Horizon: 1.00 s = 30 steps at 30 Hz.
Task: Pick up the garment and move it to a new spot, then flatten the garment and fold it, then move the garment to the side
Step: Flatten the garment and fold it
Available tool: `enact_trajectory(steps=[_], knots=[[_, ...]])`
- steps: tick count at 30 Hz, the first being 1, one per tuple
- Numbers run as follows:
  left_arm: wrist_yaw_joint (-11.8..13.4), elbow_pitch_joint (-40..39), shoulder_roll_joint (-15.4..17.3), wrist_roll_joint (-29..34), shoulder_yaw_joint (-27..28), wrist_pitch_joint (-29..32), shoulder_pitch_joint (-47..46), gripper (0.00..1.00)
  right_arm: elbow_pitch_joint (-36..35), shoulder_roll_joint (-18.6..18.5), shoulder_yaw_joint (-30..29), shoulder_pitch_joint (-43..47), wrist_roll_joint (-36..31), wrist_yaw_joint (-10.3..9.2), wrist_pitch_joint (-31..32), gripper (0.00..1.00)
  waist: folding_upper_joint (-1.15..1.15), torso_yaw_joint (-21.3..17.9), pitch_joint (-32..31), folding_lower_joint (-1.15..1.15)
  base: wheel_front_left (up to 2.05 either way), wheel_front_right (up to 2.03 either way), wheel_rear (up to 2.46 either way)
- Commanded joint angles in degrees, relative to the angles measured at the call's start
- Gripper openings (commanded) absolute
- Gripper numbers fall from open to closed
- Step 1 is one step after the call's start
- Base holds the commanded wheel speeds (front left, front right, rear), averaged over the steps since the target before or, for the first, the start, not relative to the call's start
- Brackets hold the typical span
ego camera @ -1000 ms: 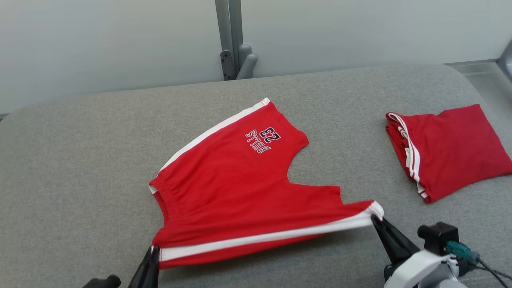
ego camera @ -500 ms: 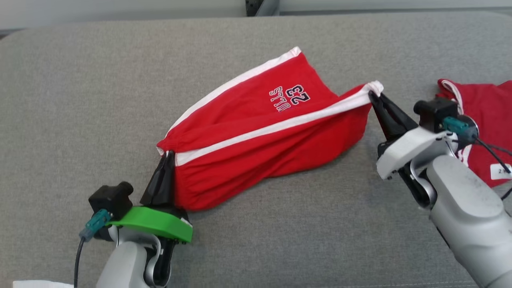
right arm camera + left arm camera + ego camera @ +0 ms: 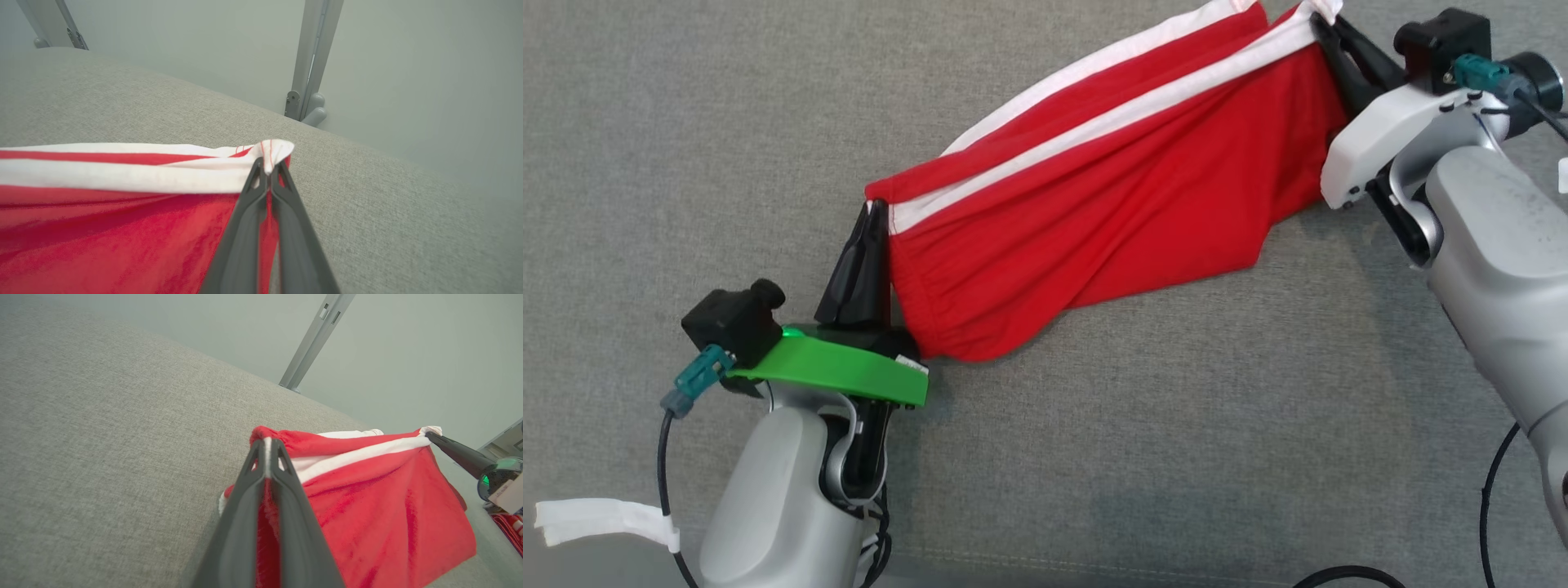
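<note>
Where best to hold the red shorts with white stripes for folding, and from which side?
Grip the red fabric shorts at both ends of the white side stripe, from the robot's side, as the left end effector and right end effector do: that straight edge should let cloth drape evenly.

The shorts [image 3: 1111, 196] are cut off at the head view's top edge.

Work area is one big grey fabric surface [image 3: 1094, 457], woven texture, curving down at the far edge; a stitched seam [image 3: 1094, 565] runs along the near side; behind it a plain pale wall [image 3: 408, 61]; a grey metal post [image 3: 312, 53] stands against it, bracket [image 3: 291, 104] at its foot; second post [image 3: 65, 28] further along; soft, even light.
</note>
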Motion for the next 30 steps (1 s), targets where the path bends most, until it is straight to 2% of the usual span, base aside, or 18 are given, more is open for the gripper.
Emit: enact_trajectory(steps=[1, 13, 14, 15, 16, 17, 25, 30], knots=[[0.20, -0.74, 0.15, -0.89, 0.05, -0.15, -1.65, 0.00, 1.11, -0.68, 0.12, -1.77, -0.48, -0.14, -0.09, 0.00, 0.00, 3.79, 4.41, 0.00, 0.00, 0.00, 0.00], [0.20, -2.98, 0.15, -4.39, -1.48, -0.15, -4.69, 0.00, 7.10, 0.78, -0.05, -9.05, -2.73, -0.14, -0.12, 0.00, 0.00, 5.57, 8.35, 0.00, 0.00, 0.00, 0.00], [0.20, -2.76, 0.16, -4.55, -1.62, -0.15, -4.78, 0.11, 7.70, 0.82, -0.75, -9.40, -2.50, -0.14, -0.12, 0.00, 0.00, 5.53, 8.49, 0.00, 0.00, 0.00, 0.00], [0.20, -2.79, 0.16, -4.22, -1.64, -0.15, -4.95, 0.43, 8.37, 0.97, -1.24, -9.37, -2.55, -0.15, -0.12, 0.29, 0.00, 5.47, 8.58, 0.00, 0.00, 0.00, 0.00], [0.20, -2.95, 0.17, -3.79, -1.57, -0.15, -5.08, 0.84, 8.67, 1.17, -1.49, -9.24, -2.95, -0.15, -0.11, 0.93, 0.00, 5.39, 8.66, 0.00, 0.00, 0.00, 0.00], [0.20, -3.07, 0.18, -3.50, -1.42, -0.15, -5.07, 1.00, 8.60, 1.14, -2.03, -9.09, -3.20, -0.15, -0.11, 1.00, 0.00, 5.30, 8.69, 0.00, 0.00, 0.00, 0.00], [0.19, -4.47, 0.11, 1.57, 1.86, -0.15, -2.38, 1.00, 1.66, 1.12, -6.67, -3.24, -2.59, -0.13, -0.11, 1.00, 0.00, 3.49, 6.47, 0.00, 0.00, 0.00, 0.00], [0.19, -5.29, 0.15, 4.07, 4.12, -0.15, -0.25, 1.00, -1.55, 2.03, -7.72, 2.14, 0.40, -0.13, -0.11, 1.00, 0.00, 2.78, 4.43, 0.00, 0.00, 0.00, 0.00]])
